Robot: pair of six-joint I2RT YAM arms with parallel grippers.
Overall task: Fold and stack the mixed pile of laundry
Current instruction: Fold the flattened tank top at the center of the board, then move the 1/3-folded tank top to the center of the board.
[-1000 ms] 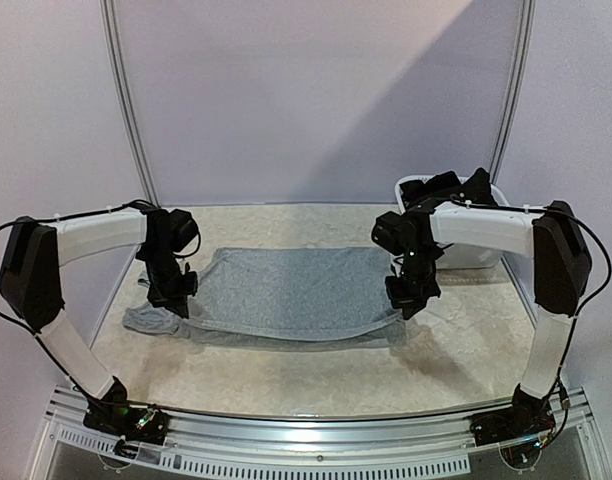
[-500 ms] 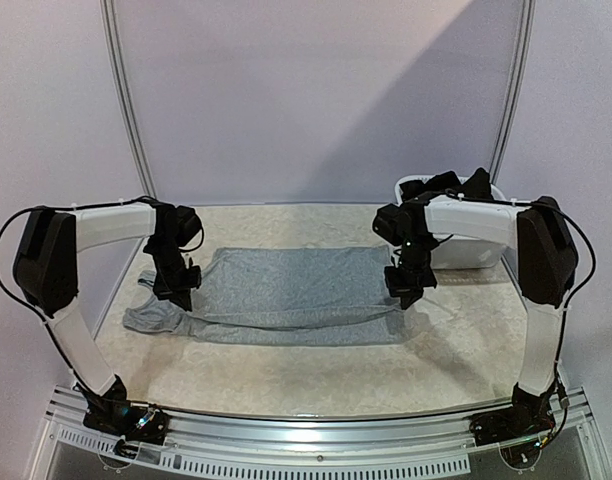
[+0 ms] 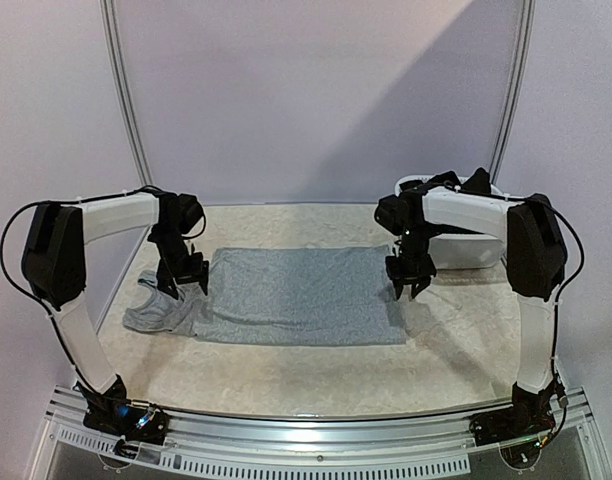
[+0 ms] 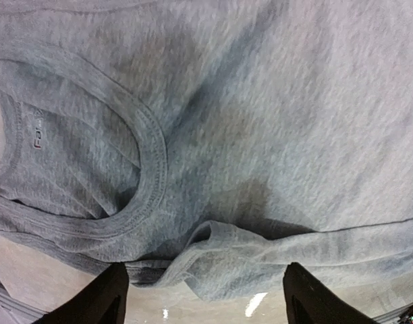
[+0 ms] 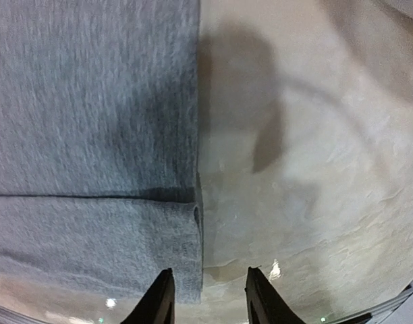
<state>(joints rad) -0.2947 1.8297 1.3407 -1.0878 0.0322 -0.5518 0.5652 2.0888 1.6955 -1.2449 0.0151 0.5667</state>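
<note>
Top external view: the light grey sleeveless top (image 3: 296,295) lies flat and folded across the middle of the table (image 3: 456,345), its long axis running from 9 to 3 o'clock, with the strap end bunched at 9 o'clock. The left gripper (image 3: 183,288) hangs over that strap end, and the right gripper (image 3: 408,290) stands at the top's 3 o'clock edge. A white laundry basket (image 3: 471,255) sits at 2 o'clock on the table, with a black garment (image 3: 446,185) heaped in it. Left wrist view: the light grey sleeveless top (image 4: 274,121) fills the frame, with a ribbed opening band (image 4: 156,158) curving at 9 o'clock and a rumpled hem at 6 o'clock. The fingers (image 4: 108,297) of the left gripper stand wide apart above the cloth, holding nothing. Right wrist view: the top's straight side edge runs from 12 to 6 o'clock, with bare table (image 5: 314,169) toward 3 o'clock and a fold line crossing the cloth low in the frame. The fingers (image 5: 159,300) of the right gripper are partly spread, one over the cloth's corner, and grasp nothing.
</note>
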